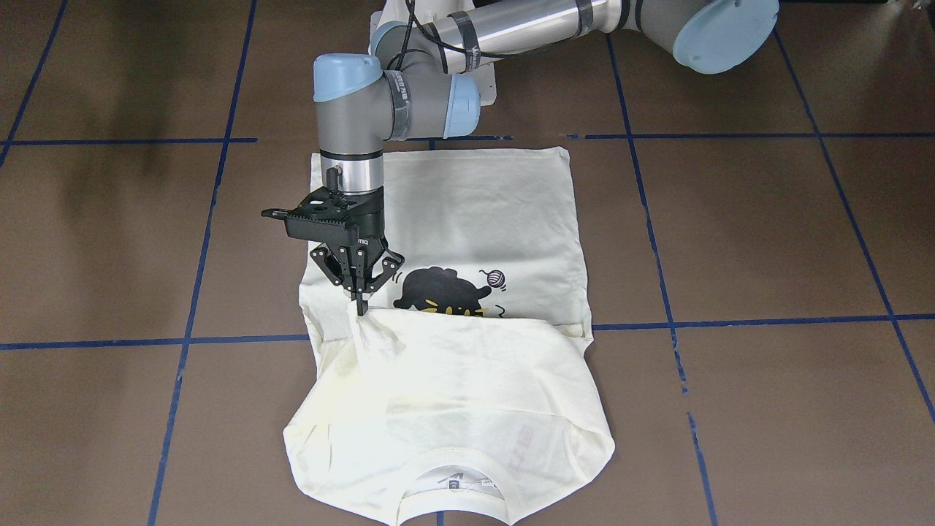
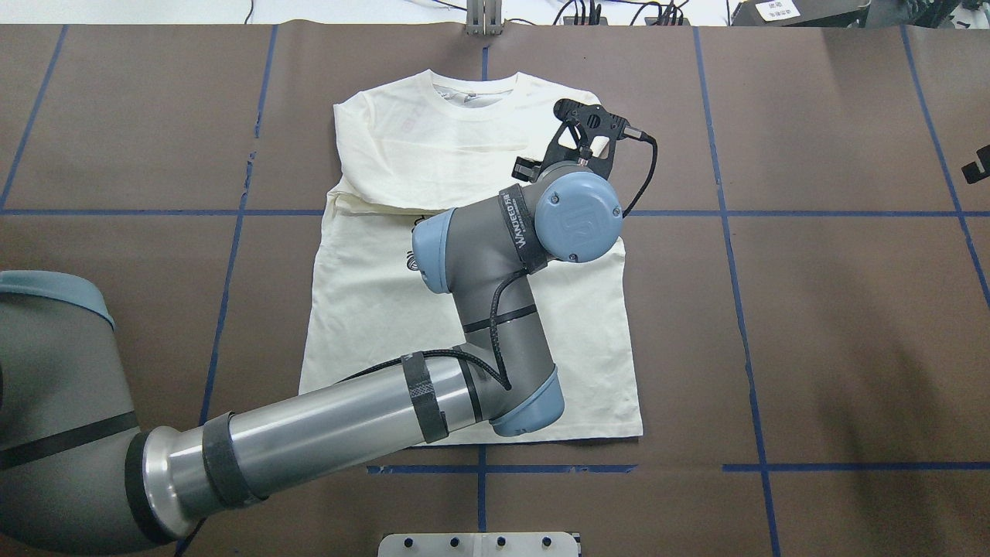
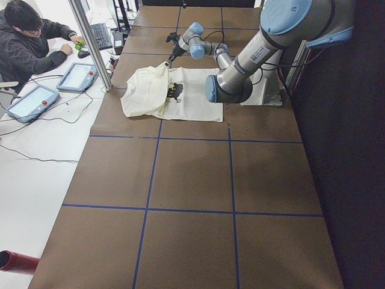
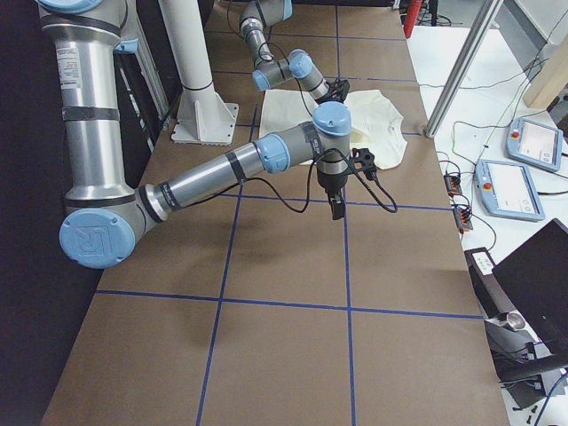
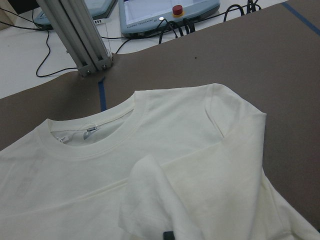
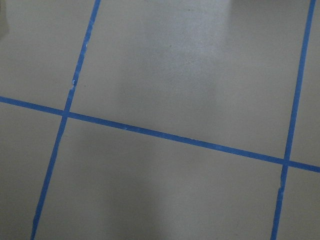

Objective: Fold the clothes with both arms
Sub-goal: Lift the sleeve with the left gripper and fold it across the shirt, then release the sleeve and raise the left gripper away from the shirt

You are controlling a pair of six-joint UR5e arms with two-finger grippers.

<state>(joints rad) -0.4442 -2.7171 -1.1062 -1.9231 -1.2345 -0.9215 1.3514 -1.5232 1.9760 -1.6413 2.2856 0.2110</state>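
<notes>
T-shirt (image 1: 475, 380) fold pinched in left tool (image 1: 359, 305) (tented).

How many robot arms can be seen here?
2. The left arm reaches over the shirt, its hand pinching a fold; the right arm hangs over the table, off the shirt.

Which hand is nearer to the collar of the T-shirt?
Left. The left hand pinches a raised fold of the T-shirt, not far from the collar; the right hand hangs over bare table, clear of it.
</notes>
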